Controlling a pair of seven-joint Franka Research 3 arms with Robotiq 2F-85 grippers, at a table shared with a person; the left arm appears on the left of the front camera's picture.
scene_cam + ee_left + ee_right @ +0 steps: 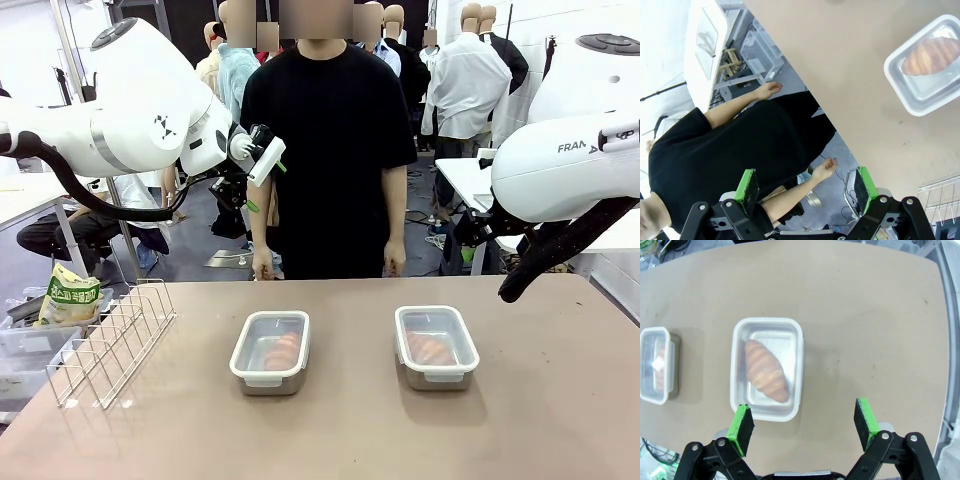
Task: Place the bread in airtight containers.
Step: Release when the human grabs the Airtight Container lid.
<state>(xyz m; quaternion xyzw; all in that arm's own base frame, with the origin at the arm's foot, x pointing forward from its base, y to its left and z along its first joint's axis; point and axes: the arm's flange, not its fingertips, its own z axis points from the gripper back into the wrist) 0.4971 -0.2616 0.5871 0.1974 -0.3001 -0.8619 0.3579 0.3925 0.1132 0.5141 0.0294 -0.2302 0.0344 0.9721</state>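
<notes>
Bread, golden ridged rolls [766,371], sealed inside lidded rectangular steel tins [270,352] on desk; likely soft, crushable; both grippers [804,426] gaped wide, empty.

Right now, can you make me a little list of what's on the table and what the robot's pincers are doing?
left tin: lid on, bread inside
right tin: lid on, bread inside
wire rack: at the table's left edge
left pincer: open, holding nothing, raised off the table
right pincer: open, holding nothing, above the right tin
person: standing at the far side, hands down
</notes>
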